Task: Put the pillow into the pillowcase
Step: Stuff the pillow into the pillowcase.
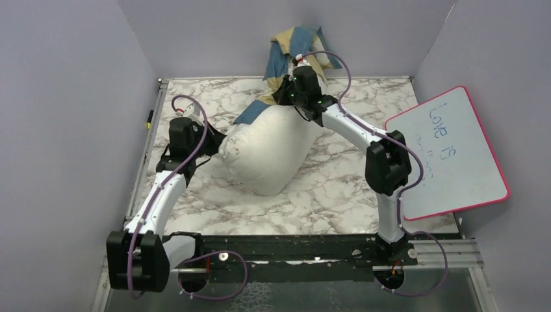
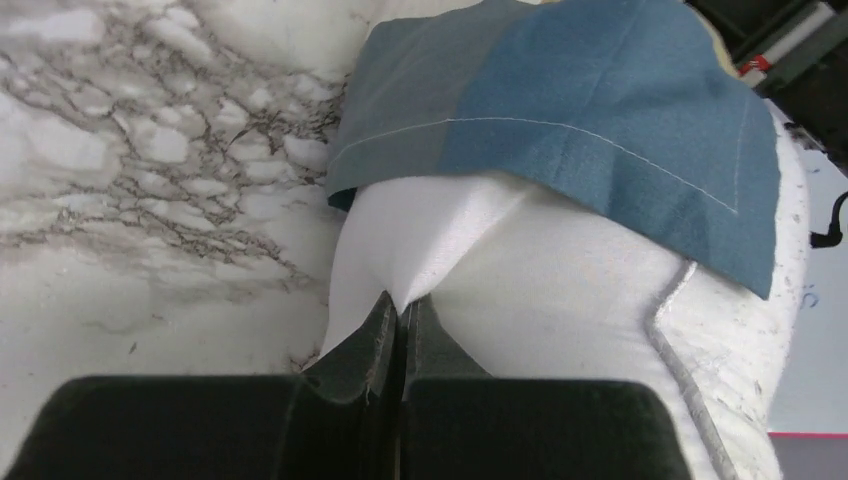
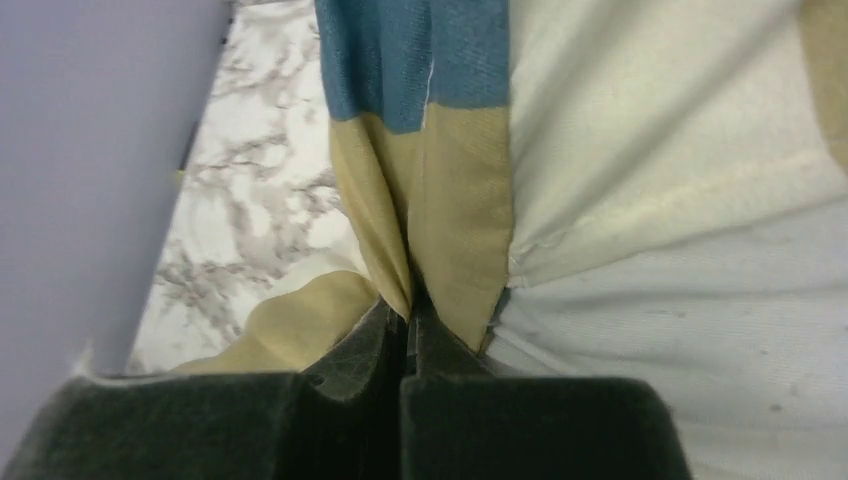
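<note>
The pillow (image 1: 269, 156) looks light but bulky and very soft. Its plump filling gives under a pinch, so a hold on its skin gathers only fabric while the body sags behind. Judging by that, the best purchase is a corner or seam edge, where the cover bunches into a firm tab. The pillowcase (image 1: 295, 49) is thin, limp cloth with no stiffness of its own. Its stitched hem at the mouth is the place to grip, and it will probably slide over the cushion only if that mouth is held wide.

The pillow lies in the middle of the marble table (image 1: 338, 208), most of it bare. Its far end, toward 12 o'clock, is covered by the blue hem of the pillowcase — whether it is inside the mouth or merely draped, I cannot tell. The rest of the pillowcase is bunched and lifted above the table's far edge at 12 o'clock.

The left gripper (image 2: 402, 305) reaches in low from 7 o'clock to the pillow's 9 o'clock side, fingers pressed together on a small peak of white pillow fabric. The right arm comes from 5 o'clock with its elbow raised. The right gripper (image 3: 408, 312) is at the pillow's far end, fingers clamped on a tan fold of the pillowcase and holding it up. A whiteboard (image 1: 448, 153) leans at 3 o'clock, well apart from both.
</note>
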`<state>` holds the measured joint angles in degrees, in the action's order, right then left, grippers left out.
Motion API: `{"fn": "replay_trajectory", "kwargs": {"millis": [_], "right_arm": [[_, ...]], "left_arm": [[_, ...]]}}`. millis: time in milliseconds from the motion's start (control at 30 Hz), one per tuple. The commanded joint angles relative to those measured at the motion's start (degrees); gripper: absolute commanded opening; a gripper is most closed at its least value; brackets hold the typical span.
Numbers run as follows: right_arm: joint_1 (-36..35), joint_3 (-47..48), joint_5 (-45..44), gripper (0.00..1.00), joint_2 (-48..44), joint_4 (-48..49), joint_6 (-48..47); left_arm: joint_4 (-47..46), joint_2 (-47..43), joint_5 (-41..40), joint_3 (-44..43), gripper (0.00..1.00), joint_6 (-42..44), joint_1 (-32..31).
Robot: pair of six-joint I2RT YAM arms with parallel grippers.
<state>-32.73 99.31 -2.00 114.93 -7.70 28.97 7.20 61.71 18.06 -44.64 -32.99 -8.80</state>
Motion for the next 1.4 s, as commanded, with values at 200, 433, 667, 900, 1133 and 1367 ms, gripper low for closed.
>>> {"fn": "replay_trajectory", "kwargs": {"millis": [200,433,667,900,1133,1367], "right_arm": [[-1.7,7.0,14.4,0.56,5.0,4.8,0.2],[-1.1,1.4,8.3,0.82,-7.9,-2.3,-6.2],[4.7,-16.4,10.2,0.83,-17.5,1.4,-2.6],[11.8,-29.5,15.6,0.83,-18.4,12.8,3.3],[12.3,-29.4,27.7,0.75,-7.1,27.1,9.9],[9.8,-28.4,30.9,0.35,-3.3,29.9,13.6]], "left_arm": [[-5.3,8.5,11.1,4.7,0.02,-6.6,12.9],[0.6,4.2,-5.4,1.6,0.21,-3.8,17.6],[6.2,3.5,-17.4,-6.6,0.53,-2.0,18.1],[8.3,-0.3,-18.2,-13.5,0.61,2.6,16.9],[7.9,-1.2,-16.4,-13.5,0.60,10.5,7.5],[8.2,3.1,-17.6,-12.4,0.60,13.0,-1.2]]}}
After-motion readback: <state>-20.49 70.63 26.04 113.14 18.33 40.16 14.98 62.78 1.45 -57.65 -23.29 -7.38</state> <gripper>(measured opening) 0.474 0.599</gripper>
